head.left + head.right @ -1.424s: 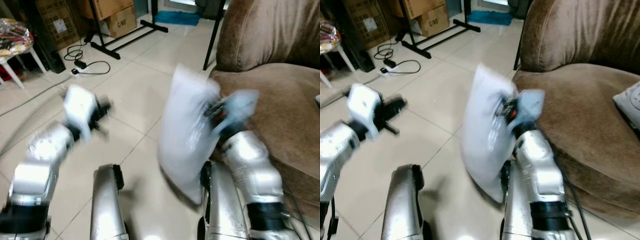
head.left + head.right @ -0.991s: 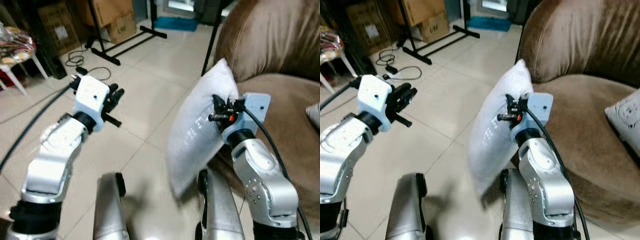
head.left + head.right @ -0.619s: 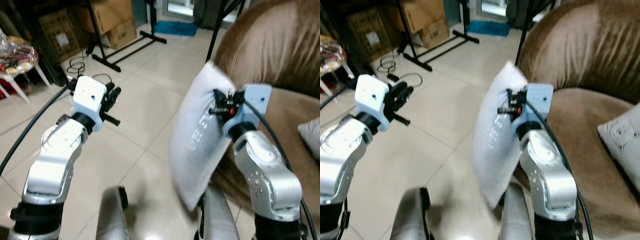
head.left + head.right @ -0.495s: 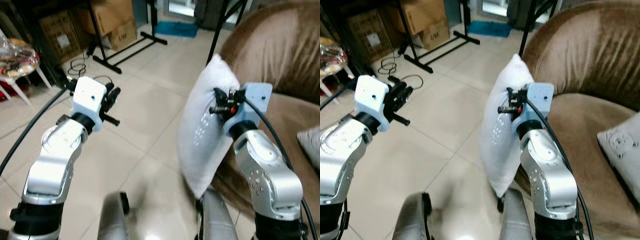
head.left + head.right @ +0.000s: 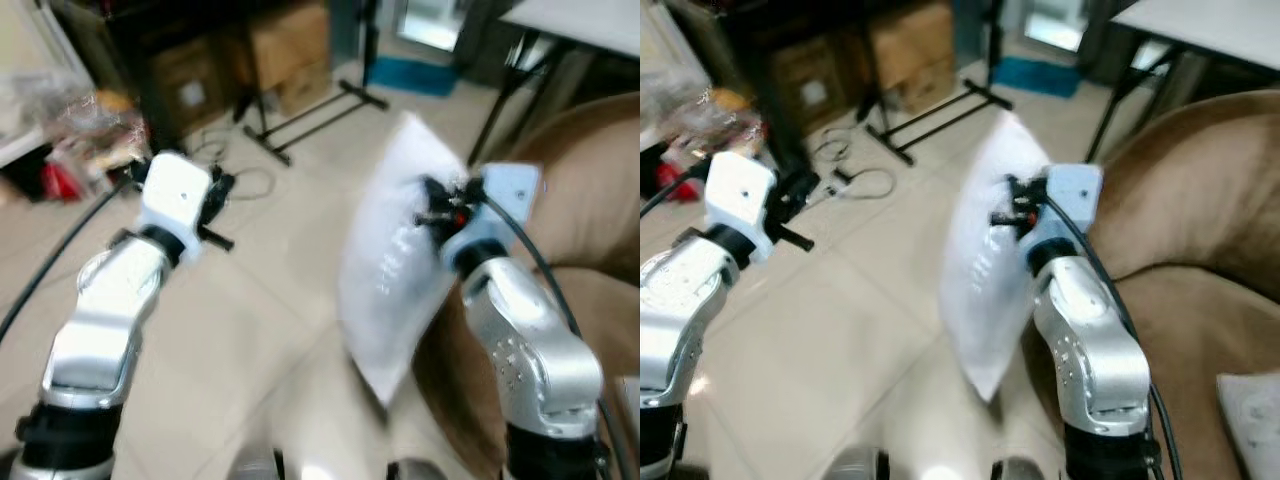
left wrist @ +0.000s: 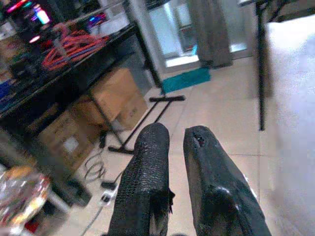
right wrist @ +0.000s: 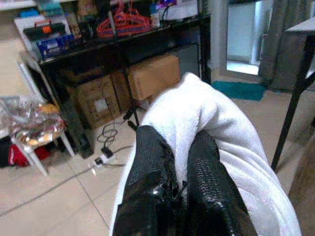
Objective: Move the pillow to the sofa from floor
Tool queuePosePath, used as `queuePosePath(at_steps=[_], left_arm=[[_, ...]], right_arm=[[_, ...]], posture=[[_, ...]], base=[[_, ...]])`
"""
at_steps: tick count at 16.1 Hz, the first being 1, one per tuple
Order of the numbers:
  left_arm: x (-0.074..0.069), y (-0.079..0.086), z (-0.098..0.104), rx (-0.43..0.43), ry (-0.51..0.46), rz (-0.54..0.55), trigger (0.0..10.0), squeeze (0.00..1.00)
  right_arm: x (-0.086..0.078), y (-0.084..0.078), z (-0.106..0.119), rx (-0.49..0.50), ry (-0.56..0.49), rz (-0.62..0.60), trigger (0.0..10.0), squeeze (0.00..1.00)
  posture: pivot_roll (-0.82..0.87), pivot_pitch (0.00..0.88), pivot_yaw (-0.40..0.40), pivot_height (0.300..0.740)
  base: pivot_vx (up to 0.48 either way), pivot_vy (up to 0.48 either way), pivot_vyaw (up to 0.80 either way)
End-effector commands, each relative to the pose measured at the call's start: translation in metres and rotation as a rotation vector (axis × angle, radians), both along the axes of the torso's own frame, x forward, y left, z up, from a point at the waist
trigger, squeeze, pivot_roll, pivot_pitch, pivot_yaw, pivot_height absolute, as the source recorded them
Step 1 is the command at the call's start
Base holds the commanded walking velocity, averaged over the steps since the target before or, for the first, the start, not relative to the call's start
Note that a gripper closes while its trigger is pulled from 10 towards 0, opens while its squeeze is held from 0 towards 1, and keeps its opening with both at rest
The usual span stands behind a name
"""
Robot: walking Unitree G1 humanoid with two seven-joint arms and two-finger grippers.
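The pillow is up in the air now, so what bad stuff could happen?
The right end effector pinches only a fold near the top of the white pillow, so it might slip out and drop to the tiled floor. It hangs beside the brown sofa, not over the seat, so it could snag on the edge.

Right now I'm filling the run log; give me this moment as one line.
stage: carrying | right gripper: shut on white pillow, held off floor | left gripper: raised, holding nothing | brown sofa: on robot's right

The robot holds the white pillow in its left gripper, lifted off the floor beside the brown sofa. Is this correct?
Not quite: the right gripper holds the white pillow, as the right wrist view shows. The left gripper holds nothing. The pillow is indeed off the floor beside the brown sofa.
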State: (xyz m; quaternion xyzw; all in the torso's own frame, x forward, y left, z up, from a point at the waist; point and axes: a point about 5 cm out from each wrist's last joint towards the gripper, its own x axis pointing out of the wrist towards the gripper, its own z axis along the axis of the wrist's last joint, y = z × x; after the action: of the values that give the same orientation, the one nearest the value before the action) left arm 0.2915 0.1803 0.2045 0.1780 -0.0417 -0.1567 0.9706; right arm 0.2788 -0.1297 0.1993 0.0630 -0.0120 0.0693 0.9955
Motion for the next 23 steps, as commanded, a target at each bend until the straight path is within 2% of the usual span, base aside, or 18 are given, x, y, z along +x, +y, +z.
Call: queuePosePath(at_steps=[1,9,11,17,23], left_arm=[[0.0,-0.002,-0.003,0.011,0.012,-0.018,10.0,0.0],[0.0,-0.003,-0.006,0.036,0.02,-0.036,10.0,0.0],[-0.002,-0.005,-0.009,0.044,0.028,-0.053,10.0,0.0],[-0.002,0.0,-0.011,0.02,0.034,-0.041,10.0,0.0],[-0.005,-0.003,-0.011,-0.008,0.052,-0.107,10.0,0.0]], right_arm=[[-0.003,-0.004,0.01,0.012,-0.042,-0.024,10.0,0.0],[-0.004,-0.009,0.007,0.004,-0.037,-0.058,10.0,0.0],[-0.005,-0.013,-0.003,-0.016,0.005,-0.094,10.0,0.0],[-0.006,-0.015,-0.007,0.027,0.025,-0.127,10.0,0.0],[-0.006,-0.014,-0.01,0.042,0.04,-0.142,10.0,0.0]], posture=[[-0.14,0.0,0.032,0.74],[-0.14,0.0,0.035,0.74],[-0.13,0.0,0.038,0.74],[-0.13,0.0,0.045,0.74],[-0.12,0.0,0.051,0.74]], base=[[0.0,0.0,0.0],[0.0,0.0,0.0],[0.0,0.0,0.0],[0.0,0.0,-0.77],[0.0,0.0,-0.77]])
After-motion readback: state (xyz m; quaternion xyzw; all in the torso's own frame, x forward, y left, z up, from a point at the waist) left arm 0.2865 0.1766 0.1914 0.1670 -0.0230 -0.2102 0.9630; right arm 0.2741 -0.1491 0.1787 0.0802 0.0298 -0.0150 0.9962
